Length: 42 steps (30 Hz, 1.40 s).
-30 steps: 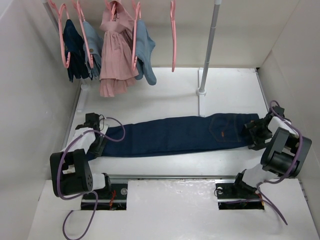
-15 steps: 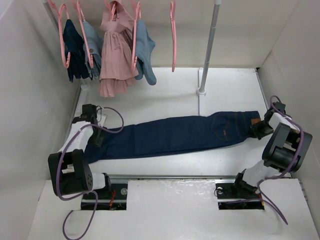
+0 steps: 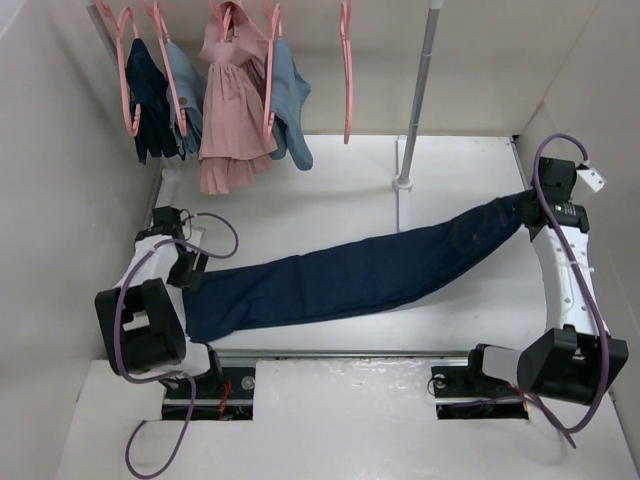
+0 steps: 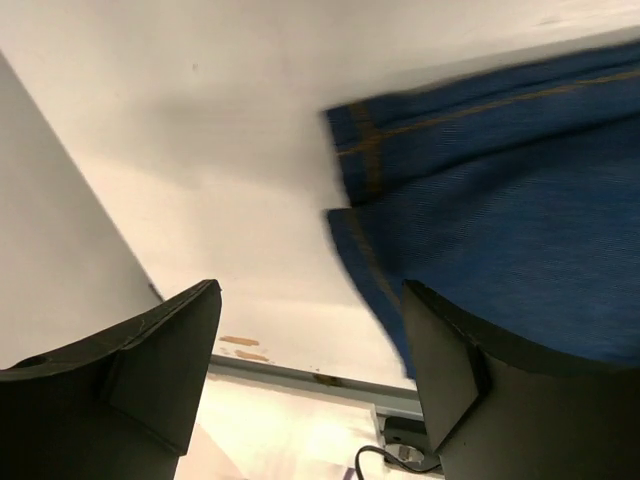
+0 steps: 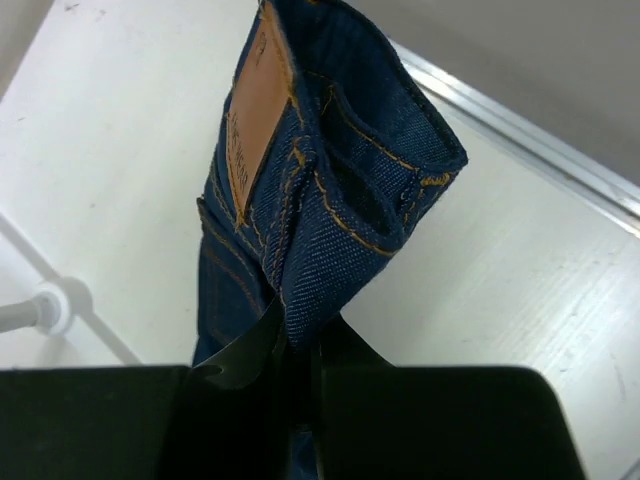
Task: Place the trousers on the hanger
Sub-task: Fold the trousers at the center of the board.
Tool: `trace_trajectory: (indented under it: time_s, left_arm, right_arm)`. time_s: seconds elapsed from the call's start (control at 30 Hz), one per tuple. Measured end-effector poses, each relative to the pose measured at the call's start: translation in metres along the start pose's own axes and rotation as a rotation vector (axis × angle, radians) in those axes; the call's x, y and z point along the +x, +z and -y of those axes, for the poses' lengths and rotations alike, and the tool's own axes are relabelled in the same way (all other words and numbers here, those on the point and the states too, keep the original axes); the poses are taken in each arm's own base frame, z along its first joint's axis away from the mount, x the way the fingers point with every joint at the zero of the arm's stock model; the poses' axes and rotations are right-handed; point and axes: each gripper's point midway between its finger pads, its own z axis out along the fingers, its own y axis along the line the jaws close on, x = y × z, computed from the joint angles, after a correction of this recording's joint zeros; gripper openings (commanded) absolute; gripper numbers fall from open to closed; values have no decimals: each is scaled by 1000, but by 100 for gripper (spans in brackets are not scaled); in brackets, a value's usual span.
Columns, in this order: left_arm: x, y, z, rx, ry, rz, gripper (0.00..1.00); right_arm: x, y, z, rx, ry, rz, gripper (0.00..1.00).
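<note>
Trousers (image 3: 350,280) stretch diagonally across white walled table (image 3: 330,195).

The top camera is looking down over the whole table (image 3: 460,170); both wrist cameras are peering closely at opposite ends of the trousers (image 3: 350,275).

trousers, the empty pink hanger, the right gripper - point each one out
trousers (image 3: 340,275): top external view, middle of the legs
empty pink hanger (image 3: 347,80): top external view, its long hanging side
right gripper (image 5: 295,340): right wrist view, between the fingertips clamped on the waistband
</note>
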Motion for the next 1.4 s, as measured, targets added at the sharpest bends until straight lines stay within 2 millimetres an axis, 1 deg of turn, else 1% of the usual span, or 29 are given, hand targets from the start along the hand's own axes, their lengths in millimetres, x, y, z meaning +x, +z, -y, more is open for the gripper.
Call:
trace_trajectory:
  time_s: [0.1,0.17,0.23,0.3,0.33,0.43,0.5,0.6,0.7,0.77,0.83,0.93,1.0,1.03,1.17,1.3,1.4]
  left_arm:
    - [12,12,-3,51,-41,-46,73]
    - [16,20,2,94,-46,-68,73]
    - [15,24,9,140,-33,-75,65]
    - [9,25,16,190,-27,-65,51]
    - [7,26,20,218,-23,-65,35]
    - [1,24,38,314,-20,-62,0]
    - [-5,22,43,343,-21,-47,0]
    - [-20,21,40,332,-44,4,0]
    - [-36,16,27,267,-60,76,0]
    - [-49,6,14,207,-68,145,0]
    - [-62,-3,6,161,-68,200,0]
    - [-82,-10,1,119,-56,260,0]
    - [-89,-11,7,119,-33,271,15]
    - [-91,-10,10,122,-18,268,32]
    - [-86,-2,19,112,18,219,61]
    - [-64,6,16,82,15,144,63]
    - [-52,6,20,110,10,100,63]
  right_arm:
    - [-5,-4,9,28,-26,24,0]
    - [-6,-8,8,25,-52,35,0]
    - [-7,-12,6,16,-79,47,0]
    - [-8,-15,4,9,-97,61,0]
    - [-10,-17,4,9,-105,67,0]
    - [-13,-18,8,22,-126,82,0]
    - [-15,-18,10,31,-140,90,0]
    - [-17,-20,12,38,-159,99,0]
    - [-20,-24,14,37,-167,113,0]
    - [-22,-26,14,34,-168,120,0]
    - [-23,-28,14,28,-167,123,0]
    - [-22,-30,12,12,-166,120,0]
    - [-22,-30,11,6,-166,117,0]
    - [-22,-30,10,3,-167,116,0]
    - [-23,-30,9,-1,-176,121,0]
    - [-25,-33,11,0,-196,130,0]
    - [-39,-39,12,13,-205,167,0]
